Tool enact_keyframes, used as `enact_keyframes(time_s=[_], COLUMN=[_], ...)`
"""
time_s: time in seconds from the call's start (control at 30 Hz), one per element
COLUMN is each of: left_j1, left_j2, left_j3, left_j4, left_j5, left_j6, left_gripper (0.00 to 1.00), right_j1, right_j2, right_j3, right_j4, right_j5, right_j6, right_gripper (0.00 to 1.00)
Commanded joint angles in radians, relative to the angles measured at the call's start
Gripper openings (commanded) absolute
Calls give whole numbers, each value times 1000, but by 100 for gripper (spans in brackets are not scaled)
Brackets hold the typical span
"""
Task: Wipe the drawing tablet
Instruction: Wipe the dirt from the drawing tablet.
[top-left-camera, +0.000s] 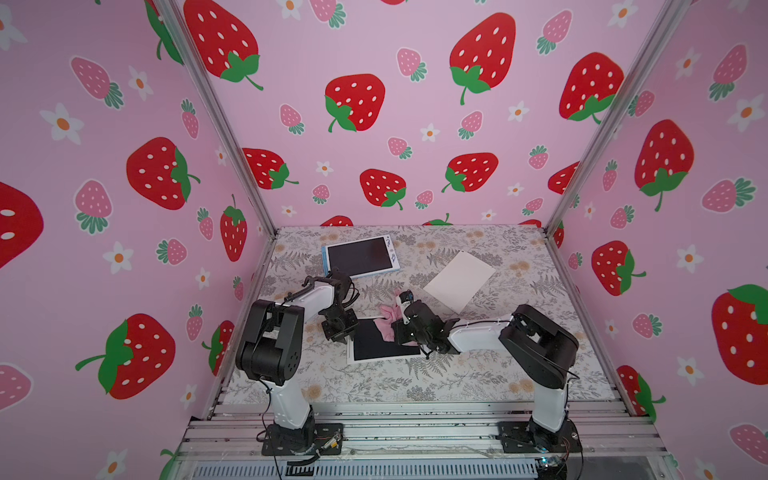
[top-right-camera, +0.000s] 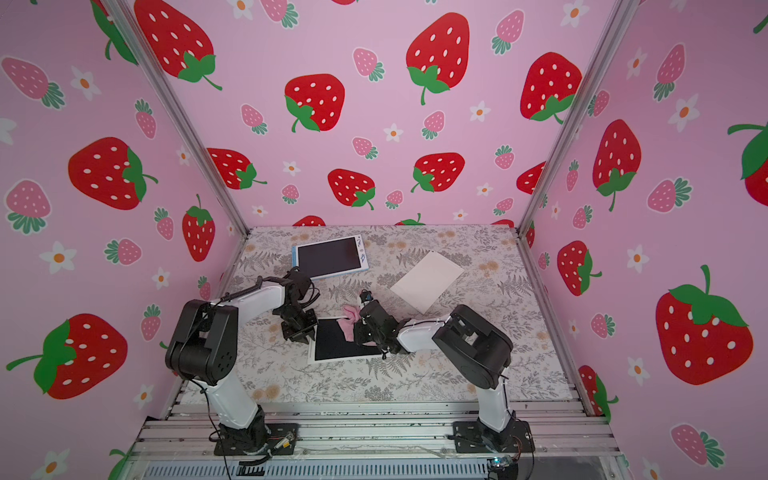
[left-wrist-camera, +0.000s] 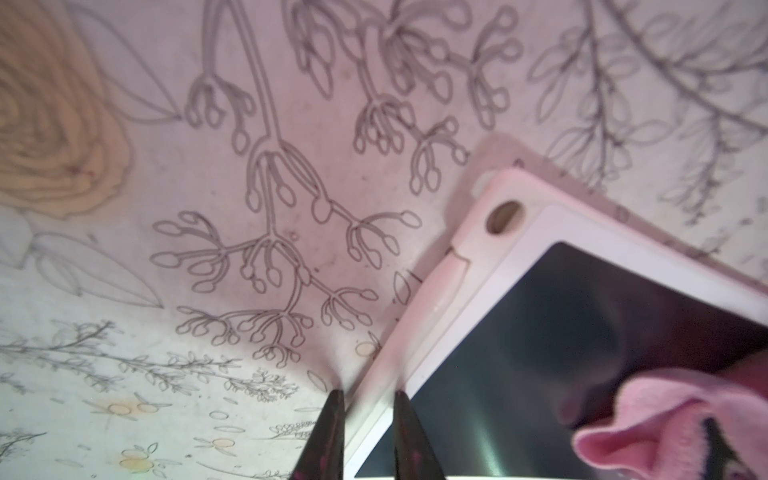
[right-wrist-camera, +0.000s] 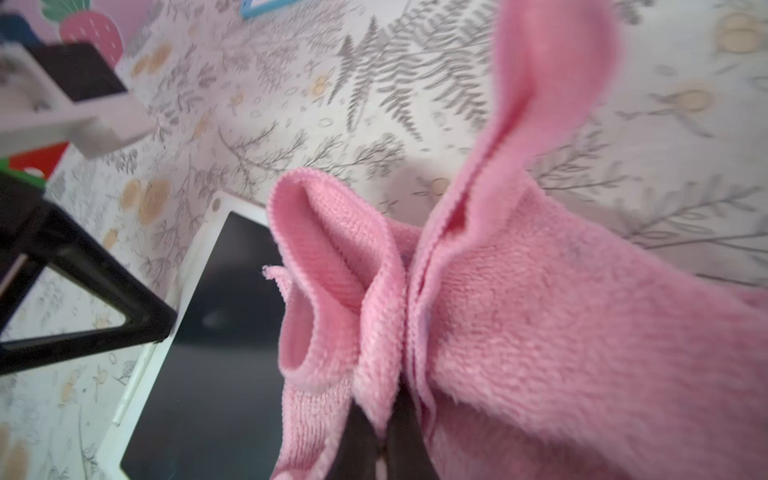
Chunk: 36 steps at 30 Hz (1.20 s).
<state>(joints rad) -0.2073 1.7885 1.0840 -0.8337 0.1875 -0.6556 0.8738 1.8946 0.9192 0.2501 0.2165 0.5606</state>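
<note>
While our right gripper (right-wrist-camera: 380, 432) pinches the limp pink cloth (right-wrist-camera: 519, 311), our left gripper (left-wrist-camera: 368, 395) seemingly clamps the stiff, slick drawing tablet (left-wrist-camera: 519, 332) by its white rim (left-wrist-camera: 432, 307).

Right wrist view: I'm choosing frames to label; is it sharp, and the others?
Right wrist view: the pink cloth looks soft, upper flap blurred. Left wrist view: the drawing tablet screen shows faint reflections. Both top views: evenly lit, no glare.
</note>
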Motion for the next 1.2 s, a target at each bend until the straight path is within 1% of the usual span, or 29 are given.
enact_keyframes(time_s=[0.0,0.07,0.13,0.2,0.27,0.3,0.37,0.47,0.53,0.6,0.63,0.7,0.73,0.8,0.87,0.97,1.03,1.1,1.17], left_j1=[-4,-4,-4,-6,-7,-8,-12,-15,-15,-17,-17,-16,-17,-17,-19,-19,-19,-21,-21], left_j2=[78,78,80,83,86,88,91,92,92,90,88,86,86,88,88,86,84,86,87], left_j3=[-42,-41,-42,-43,-42,-42,-43,-45,-47,-50,-52,-54,-55,-58,-60,-65,-73,-80,-85], left_j4=[-8,-8,-4,1,4,5,7,11,13,13,14,16,17,19,20,26,34,39,47], left_j5=[-80,-81,-77,-67,-62,-58,-57,-57,-56,-56,-57,-56,-36,-23,-19,-18,-12,-9,-7], left_j6=[-24,-24,-24,-24,-24,-25,-26,-27,-30,-32,-33,-33,-35,-37,-36,-40,-42,-44,-45], left_gripper=[21,21,21,21,21,21,21,21,21,21,21,20,20,20,20,20,20,20,20], right_j1=[-98,-90,-28,54,95,96,59,-57,-111,-93,-56,49,93,146,128,21,-38,-25,45], right_j2=[-51,-63,-45,0,49,66,73,17,-51,-94,-96,-66,-38,7,26,-4,-58,-91,-84], right_j3=[-98,-97,-54,27,98,113,96,-37,-133,-163,-152,-84,-34,29,33,-73,-161,-180,-144], right_j4=[-87,-91,-85,-85,-92,-97,-104,-91,-62,-47,-40,-42,-55,-75,-87,-82,-48,-45,-45], right_j5=[27,5,-5,-6,-1,11,37,57,61,29,9,11,19,56,86,76,57,28,7], right_j6=[8,-18,-38,-61,-63,-48,-23,23,0,-38,-50,-78,-81,-72,-33,10,-9,-52,-67], right_gripper=[0,0,0,0,0,0,0,0,0,0,0,0,0,0,0,0,0,0,0])
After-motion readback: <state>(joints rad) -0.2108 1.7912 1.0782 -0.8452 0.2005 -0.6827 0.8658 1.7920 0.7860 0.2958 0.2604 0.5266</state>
